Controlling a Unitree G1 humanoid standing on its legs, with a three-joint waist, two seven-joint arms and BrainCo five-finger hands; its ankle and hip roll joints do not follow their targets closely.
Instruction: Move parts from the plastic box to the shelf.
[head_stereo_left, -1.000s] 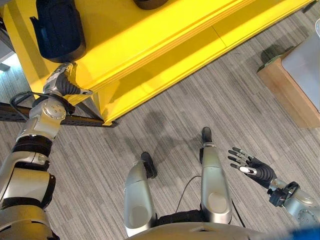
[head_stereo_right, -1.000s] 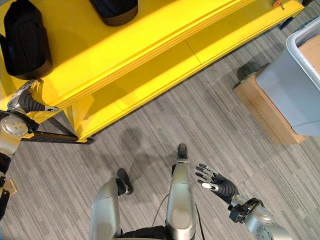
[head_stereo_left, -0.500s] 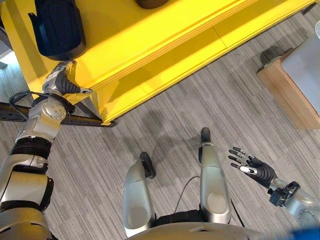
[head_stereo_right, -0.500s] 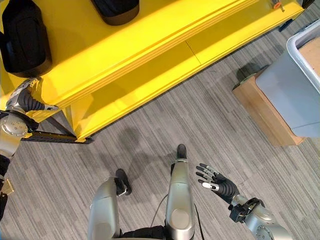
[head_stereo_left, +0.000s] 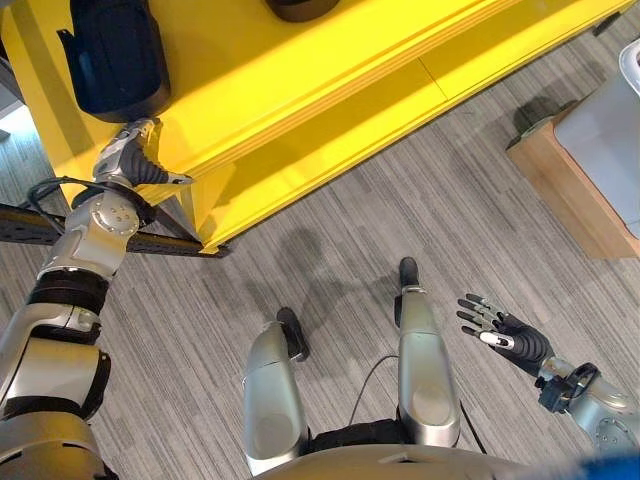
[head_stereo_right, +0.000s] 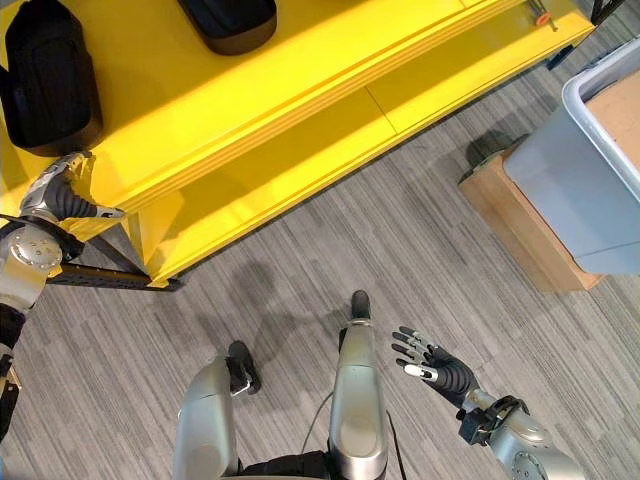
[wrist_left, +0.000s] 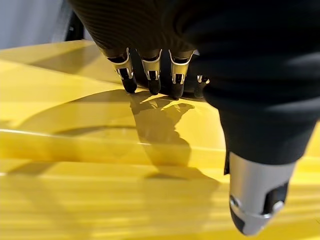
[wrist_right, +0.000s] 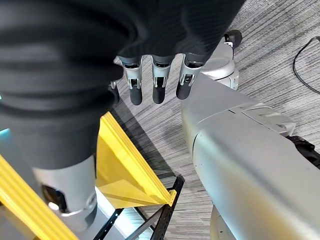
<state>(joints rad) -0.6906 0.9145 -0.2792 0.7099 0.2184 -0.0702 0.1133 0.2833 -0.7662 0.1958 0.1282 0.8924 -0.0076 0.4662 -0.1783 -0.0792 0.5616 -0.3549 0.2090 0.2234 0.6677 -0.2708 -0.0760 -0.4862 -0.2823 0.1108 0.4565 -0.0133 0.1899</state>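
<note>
Yellow shelf (head_stereo_left: 300, 70) running across the top of both eye views, carrying two black parts: one (head_stereo_left: 118, 55) sitting near the left end, another (head_stereo_right: 228, 18) further along, cut off by the frame edge. No readable labels or writing showing up anywhere, so nothing to report there.

Hanging out at the shelf's left corner: left hand (head_stereo_left: 130, 160), just beside the yellow edge and below the first black part. Looking at the left wrist view, fingers (wrist_left: 151, 80) hanging down straight and relaxed over the yellow boards, not gripping anything.

Floating low on the right over the grey striped floor (head_stereo_right: 300, 260): right hand (head_stereo_right: 432, 365), palm facing inward, fingers spread wide, carrying nothing. Same story in the right wrist view, fingers (wrist_right: 158, 85) dangling loose.

Sitting off to the right, well apart from both hands: grey plastic box (head_stereo_right: 590, 170), resting on a wooden block (head_stereo_right: 520, 235). Can't really tell what's lying inside, just a brownish patch at the frame edge.

Poking out under the shelf's left corner: black perforated frame rail (head_stereo_left: 150, 243).
</note>
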